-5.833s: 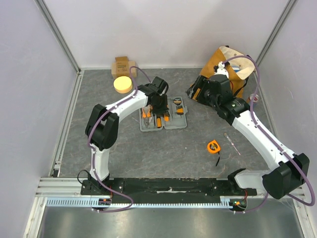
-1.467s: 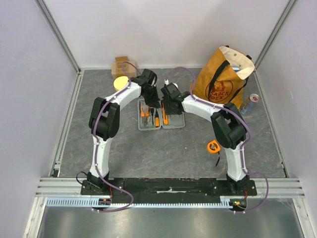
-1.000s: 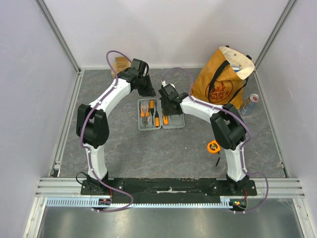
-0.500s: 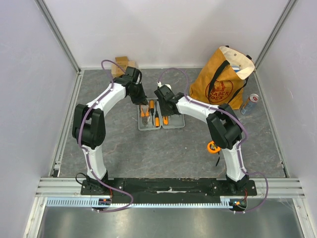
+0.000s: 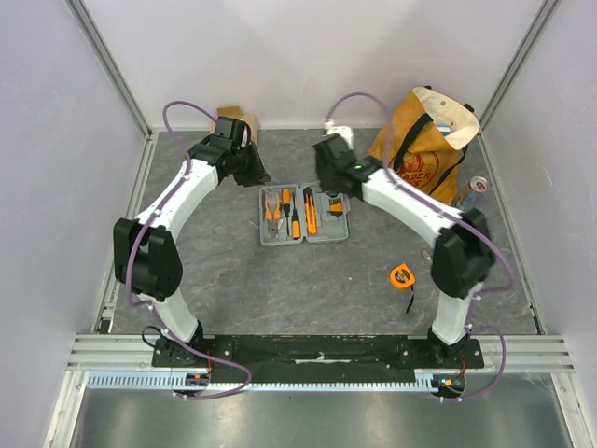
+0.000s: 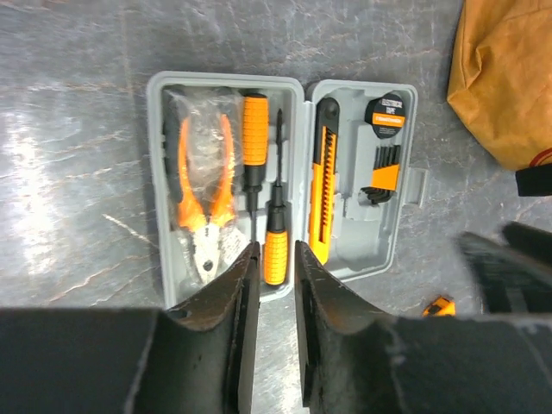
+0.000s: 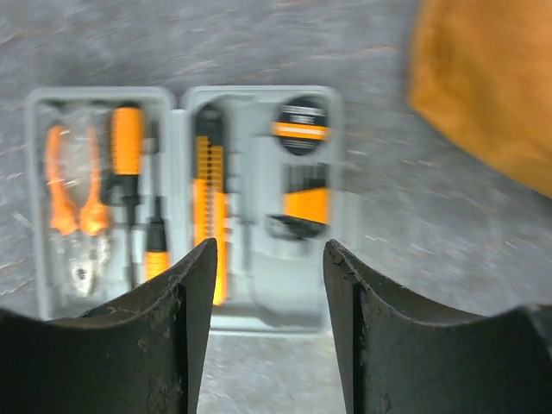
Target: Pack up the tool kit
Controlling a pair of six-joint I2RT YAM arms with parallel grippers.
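"Is it bright in there?"

"Yes. Soft, even light comes from above. The table (image 5: 326, 280) shows only faint shadows under the arms."

"Any shine?"

"A pale glare on the stone, far to the left of the left gripper (image 6: 274, 250) jaws."

"Is it sharp?"

"Ahead of those jaws the tool kit (image 6: 297, 155) is crisp. The fingers (image 6: 241, 293) up close are dark and fuzzy."

"And the other wrist?"

"All smeary. Ahead of the right gripper (image 7: 267, 246) jaws the kit is blurred, and so is the bag (image 7: 492, 86) up to their right."
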